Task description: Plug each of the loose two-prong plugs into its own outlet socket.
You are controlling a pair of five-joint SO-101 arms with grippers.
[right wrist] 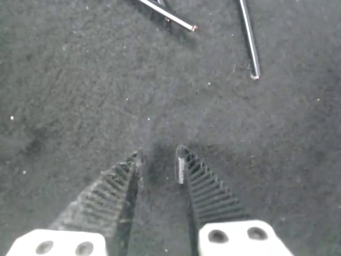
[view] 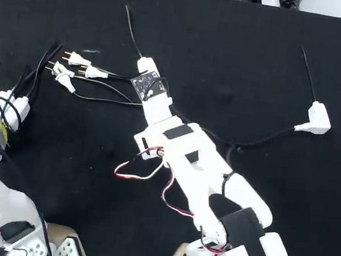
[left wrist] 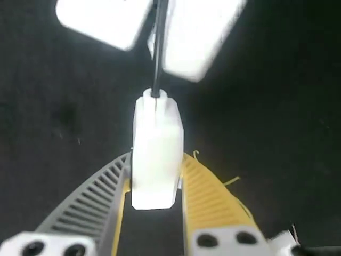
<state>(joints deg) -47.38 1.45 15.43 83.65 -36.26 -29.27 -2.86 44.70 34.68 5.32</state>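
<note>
in the high view a cluster of loose plugs (view: 76,60) is seen on the black table (view: 247,56). it lies between the two arms and to the left of the right gripper (view: 146,82). the prongs are pointed toward the view's left edge, and the plug cables (view: 109,86) are trailed back toward the right gripper. each plug's long axis is thus laid roughly crosswise to the line along which that arm is stretched. a plug (view: 315,118) already joined to a socket is left well apart on the right side.

in its own wrist view the right gripper's fingers (right wrist: 205,181) are held narrowly apart above bare table, with nothing between them. the left gripper (left wrist: 157,160) is closed on a white connector body (left wrist: 157,133). its black lead (left wrist: 157,48) is led straight out along the gripper's axis, toward two blurred white blocks (left wrist: 101,18) that cannot be identified. whether a plug or a socket is held cannot be told.

the free right gripper is judged the likelier one for the next pick-up. a sideways reach to the left would be called for, with a plug taken across its narrow body and the prongs kept clear.
</note>
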